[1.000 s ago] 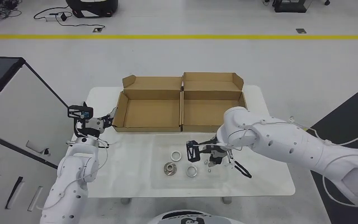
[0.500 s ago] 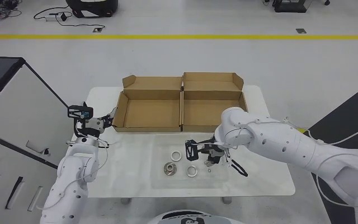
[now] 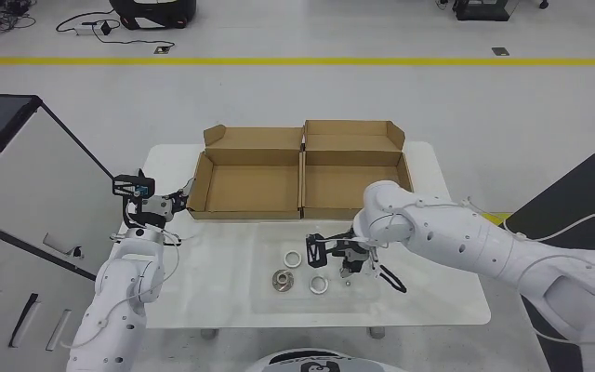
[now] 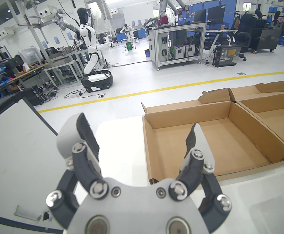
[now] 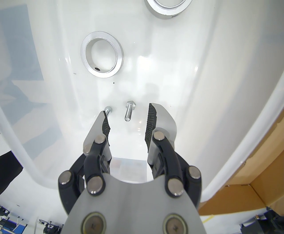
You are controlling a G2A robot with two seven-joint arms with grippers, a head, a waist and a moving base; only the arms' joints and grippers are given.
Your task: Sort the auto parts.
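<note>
The jaws of the right gripper (image 5: 128, 112) are held apart over a white, glossy plastic tray (image 5: 221, 66) with rounded walls, and nothing is gripped. Their black ribbed pads (image 5: 150, 119) are backed by plain silver plates. A short hex-headed bolt (image 5: 128, 110) of bright threaded steel is seen lying flat on the tray floor between the jaw tips; whether it is touched cannot be told. A second bolt (image 5: 108, 109) is half hidden behind one jaw tip. Just beyond, a flat ring (image 5: 101, 54) of pale brushed metal, with a small dark hole in its inner wall, is laid on the tray floor, and a second ring (image 5: 168, 7) of the same kind is found farther on. In the top view a darker flanged hub (image 3: 281, 278) is set near the two rings in the same tray, which is placed on the near half of the white counter (image 3: 437, 307). The jaws of the left gripper (image 4: 138, 123) are spread wide with nothing between them, held above the counter's edge just beside the left box (image 4: 221, 141). That box and the right box (image 3: 349, 186), both open, shallow and of brown corrugated cardboard, are stood side by side, touching, at the counter's far side.
</note>
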